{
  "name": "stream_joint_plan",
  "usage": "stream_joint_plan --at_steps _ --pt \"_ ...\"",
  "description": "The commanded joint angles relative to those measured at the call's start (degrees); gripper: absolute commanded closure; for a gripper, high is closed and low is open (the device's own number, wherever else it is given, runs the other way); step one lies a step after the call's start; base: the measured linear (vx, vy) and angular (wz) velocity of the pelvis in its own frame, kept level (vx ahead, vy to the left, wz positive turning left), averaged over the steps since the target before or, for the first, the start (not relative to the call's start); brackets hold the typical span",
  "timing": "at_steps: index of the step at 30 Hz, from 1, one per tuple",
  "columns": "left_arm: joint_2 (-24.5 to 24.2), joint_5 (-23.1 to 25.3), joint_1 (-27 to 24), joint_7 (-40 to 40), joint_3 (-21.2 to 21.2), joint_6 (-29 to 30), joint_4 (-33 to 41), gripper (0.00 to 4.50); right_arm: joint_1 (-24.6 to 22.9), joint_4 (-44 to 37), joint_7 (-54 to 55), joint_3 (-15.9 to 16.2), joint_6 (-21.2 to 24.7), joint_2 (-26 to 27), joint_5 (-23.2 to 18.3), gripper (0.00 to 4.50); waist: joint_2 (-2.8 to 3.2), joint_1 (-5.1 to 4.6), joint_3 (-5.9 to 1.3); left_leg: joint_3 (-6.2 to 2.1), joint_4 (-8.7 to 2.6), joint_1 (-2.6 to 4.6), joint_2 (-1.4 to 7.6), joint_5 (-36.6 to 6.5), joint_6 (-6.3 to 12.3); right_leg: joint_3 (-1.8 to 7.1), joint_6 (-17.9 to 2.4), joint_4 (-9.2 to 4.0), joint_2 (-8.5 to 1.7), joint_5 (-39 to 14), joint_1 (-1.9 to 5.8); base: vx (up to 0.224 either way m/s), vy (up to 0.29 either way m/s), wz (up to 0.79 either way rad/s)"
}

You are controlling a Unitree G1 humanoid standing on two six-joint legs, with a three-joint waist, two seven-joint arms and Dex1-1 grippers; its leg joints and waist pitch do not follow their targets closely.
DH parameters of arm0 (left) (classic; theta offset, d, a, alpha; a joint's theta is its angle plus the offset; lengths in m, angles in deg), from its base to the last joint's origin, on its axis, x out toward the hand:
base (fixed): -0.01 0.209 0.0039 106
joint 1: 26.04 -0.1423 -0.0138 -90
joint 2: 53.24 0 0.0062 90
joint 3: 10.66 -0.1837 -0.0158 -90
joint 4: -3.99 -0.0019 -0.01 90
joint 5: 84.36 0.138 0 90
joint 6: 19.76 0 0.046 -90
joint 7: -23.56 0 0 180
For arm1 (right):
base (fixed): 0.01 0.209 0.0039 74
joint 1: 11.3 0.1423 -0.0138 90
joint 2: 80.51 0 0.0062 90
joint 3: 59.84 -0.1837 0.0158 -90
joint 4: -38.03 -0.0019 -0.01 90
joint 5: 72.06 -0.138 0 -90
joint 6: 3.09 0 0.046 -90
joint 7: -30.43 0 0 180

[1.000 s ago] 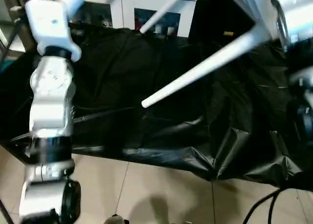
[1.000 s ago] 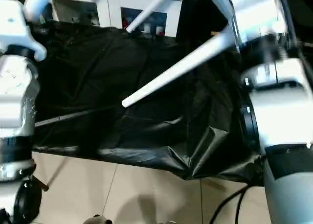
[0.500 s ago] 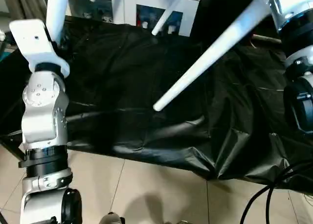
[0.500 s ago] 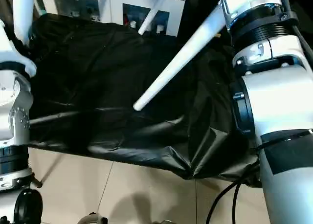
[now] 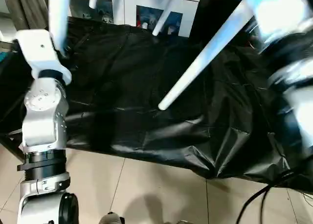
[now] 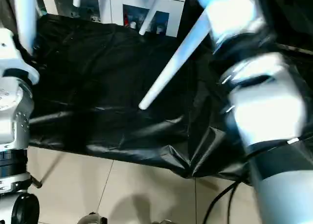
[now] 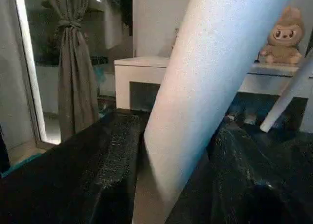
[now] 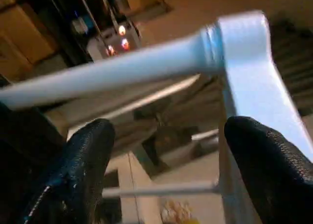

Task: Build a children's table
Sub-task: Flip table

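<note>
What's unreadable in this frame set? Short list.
- Tabletop: right wrist view has one corner, the rest is cut by the picture's edge.
- Right arm: head views, motion-blurred; gripper cut by the top edge.
- Leg sockets: cut by the top edge in head views.
- Cabinet contents: too small.

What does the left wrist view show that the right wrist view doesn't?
Left wrist view: a grey curtain, a plush toy on a white shelf, the black cover, a leg between the fingers.
Right wrist view: spread black fingers, a corner socket, floor.
Both: white table legs.
</note>
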Motion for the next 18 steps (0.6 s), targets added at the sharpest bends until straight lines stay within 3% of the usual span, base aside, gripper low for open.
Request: stream_joint_plan --at_steps 1,4,7,9,11,12,14,15,18 --pt "-0.50 -0.25 0.08 1.78 -1.43 -2.53 0.10 2.59 -2.03 -4.31 -1.65 -2.13 -2.30 0.47 -3.97 0.19 1.12 -0.55 -5.04 -1.10 -3.66 1.95 3.76 0.41 5.75 3.42 -15.73 -2.38 -4.99 8.51 3.39 0.000 0.000 0.00" --pt "-1.18 0.14 -0.61 2.17 -1.45 -3.09 -0.52 2.66 -4.99 -7.59 -0.95 -2.74 -0.98 1.59 -5.81 0.15 1.19 -0.57 -4.91 -1.11 -3.81 2.07 3.77 0.12 5.35 3.45 -15.14 -2.58 -5.00 7.67 3.27 0.000 0.000 0.00" --pt "-2.52 0.86 -1.73 2.90 -1.82 -3.94 -1.21 2.71 -11.39 -13.11 2.47 -3.75 3.81 3.11 -6.97 0.15 1.15 -0.48 -4.82 -1.16 -4.13 2.13 3.73 -0.82 4.07 3.56 -14.29 -2.75 -5.12 5.75 3.41 0.000 0.000 0.00" --pt "-3.86 1.64 -3.28 4.20 -2.59 -5.27 -2.17 2.74 -19.89 -18.15 5.19 -4.98 9.56 4.73 -9.19 0.08 1.38 -0.24 -4.76 -1.21 -4.57 2.52 3.78 -1.71 2.58 3.59 -12.77 -3.07 -5.08 5.10 3.35 0.000 0.000 0.00" --pt "-4.39 1.94 -4.18 4.72 -2.76 -5.75 -2.82 2.77 -25.29 -20.99 6.24 -4.67 11.66 5.30 -9.58 0.00 1.46 -0.47 -5.07 -1.31 -4.65 2.73 3.66 -2.89 0.91 3.39 -12.61 -3.22 -4.85 4.30 3.45 0.000 0.000 0.00" --pt "-4.95 1.96 -4.74 5.72 -3.06 -6.63 -3.69 2.79 -29.46 -22.91 6.93 -4.45 12.31 5.56 -9.55 0.00 1.72 -0.39 -5.11 -1.30 -4.70 2.76 3.66 -3.18 0.46 3.39 -12.62 -3.25 -4.90 4.33 3.46 0.000 0.000 0.00" --pt "-6.13 1.73 -5.94 8.67 -3.87 -8.34 -5.94 2.85 -38.39 -26.19 11.21 -5.27 13.97 5.94 -7.89 0.00 1.56 -0.15 -5.00 -1.24 -4.89 2.72 3.51 -3.80 -0.57 3.48 -11.51 -3.56 -5.00 3.84 3.41 0.000 0.000 0.00" --pt "-6.13 1.73 -5.94 8.67 -3.87 -8.34 -5.94 2.89 -38.39 -26.19 11.21 -5.27 13.97 5.94 -7.89 0.00 1.42 -0.40 -5.14 -1.38 -4.99 2.54 3.45 -3.95 -1.12 3.41 -11.46 -3.41 -4.96 3.68 3.66 0.000 0.000 0.00" --pt "-7.52 2.16 -6.86 11.76 -5.62 -9.13 -8.37 2.94 -43.97 -29.70 15.54 -6.87 17.02 6.69 -7.29 0.00 1.45 -0.40 -4.99 -1.25 -5.05 2.57 3.35 -5.41 -1.48 3.52 -11.14 -3.71 -4.95 1.80 3.39 0.000 0.000 0.00"
